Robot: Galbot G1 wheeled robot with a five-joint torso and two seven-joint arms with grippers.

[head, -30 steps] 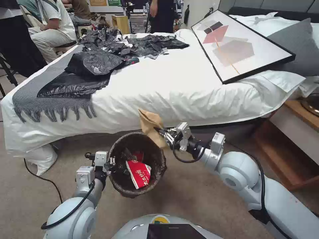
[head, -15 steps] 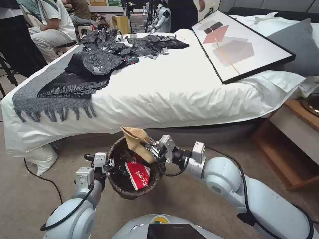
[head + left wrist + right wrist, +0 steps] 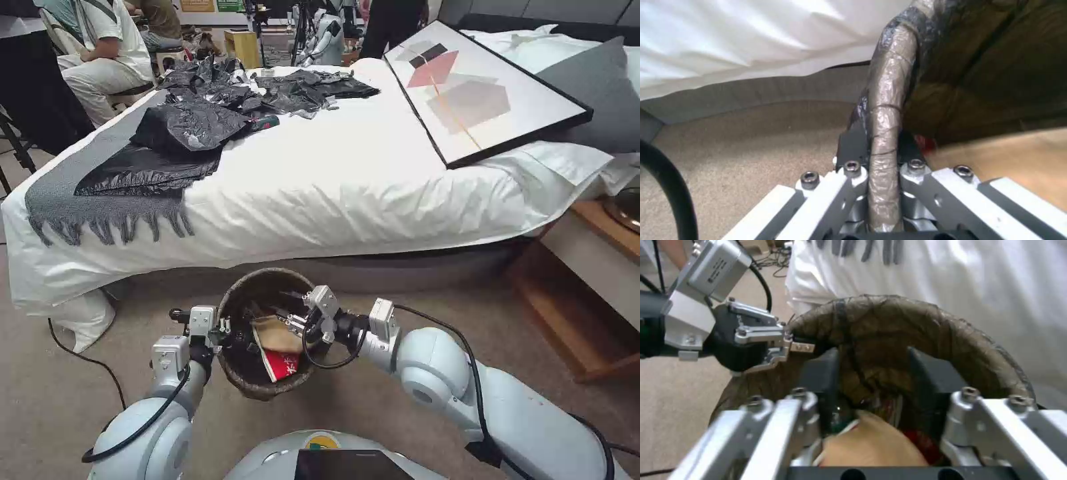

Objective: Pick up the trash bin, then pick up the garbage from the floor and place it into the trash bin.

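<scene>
A white bed (image 3: 347, 173) fills the upper half of the head view, with one framed picture (image 3: 480, 90) lying at its upper right and a heap of black plastic bags (image 3: 220, 113) at its upper left. Below it, at lower centre, one trash bin (image 3: 267, 390) lined with a dark bag hangs above the carpet, just in front of the bed's edge. The left gripper (image 3: 227, 330) holds it at its left rim — in the left wrist view the two dark fingers (image 3: 853, 143) are closed tight on the bag-wrapped rim (image 3: 887, 110), one inside, one outside. The right gripper (image 3: 290, 325) reaches in over the bin's right rim; in the right wrist view its fingers (image 3: 820, 380) stand well apart, with one piece of tan cardboard (image 3: 873, 446) lying between them inside the bin — whether they touch it cannot be told. Under the cardboard lies one red-white carton (image 3: 280, 365).
</scene>
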